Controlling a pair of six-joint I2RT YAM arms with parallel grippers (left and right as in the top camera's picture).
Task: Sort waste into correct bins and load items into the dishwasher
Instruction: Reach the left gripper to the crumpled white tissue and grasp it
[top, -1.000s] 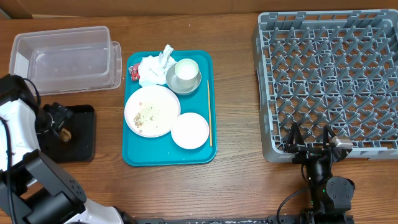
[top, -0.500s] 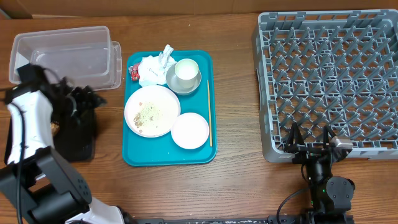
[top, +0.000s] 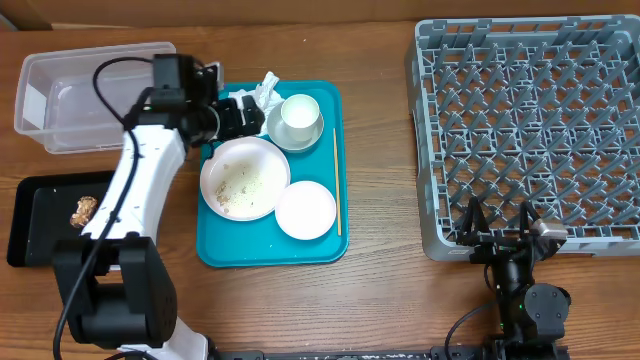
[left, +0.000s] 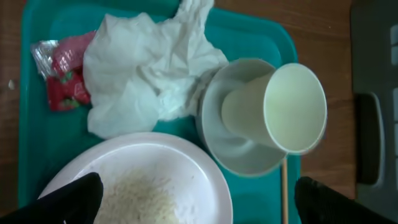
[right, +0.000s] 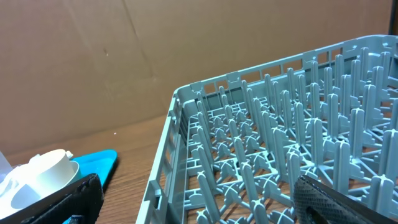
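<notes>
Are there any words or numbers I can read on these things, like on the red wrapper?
There is no text that can be read in any view.
red wrapper: its print, if it has any, is too blurred to read.
clear tub: a pale patch on its end wall is too small to read.

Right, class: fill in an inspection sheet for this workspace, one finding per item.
Surface: wooden table.
Job's things: large plate with crumbs, smaller plate, cup in bowl, napkin, red wrapper on teal tray; clear tub looks empty; brown scrap in black tray; dish rack empty.
Clutter: thin wooden stick on the teal tray.
Grippers: left gripper open above the napkin; right gripper open beside the dish rack.
Cables: black cable over the left arm.
Surroundings: brown board behind the table.
</notes>
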